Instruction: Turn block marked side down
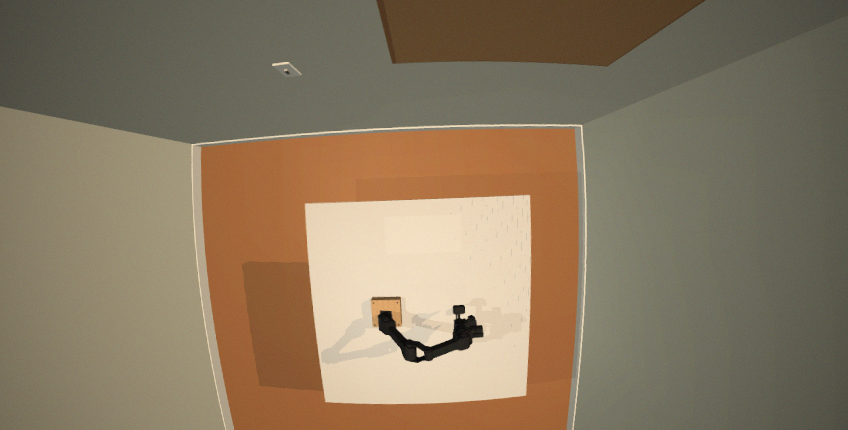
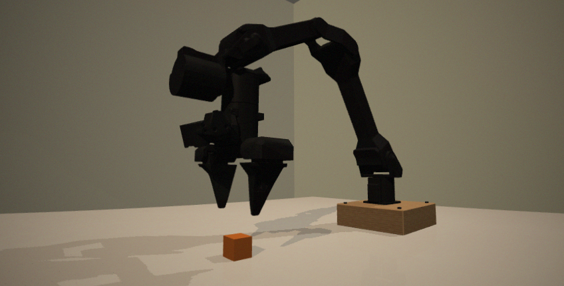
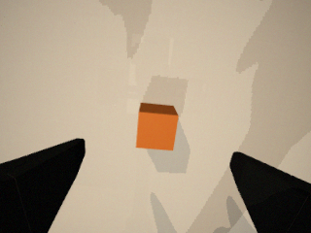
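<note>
showing a pale cream table [image 2: 475, 251], square in the top view, sitting on orange-brown flooring [image 1: 255, 199]. carrying an orange block [image 2: 237, 246] flat on the surface, at about 8 o'clock from a wooden base plate [image 2: 386, 215] in the exterior view, well apart from it. catching grey shadows across the top around both.

The block [image 2: 237, 247] is sitting flat on the pale surface [image 2: 396, 259], a small orange cube lying square on one face. In my wrist view, the block [image 3: 157, 127] is showing a bright orange upper face and a darker side along its far edge. No mark is showing on the faces I am seeing.
</note>
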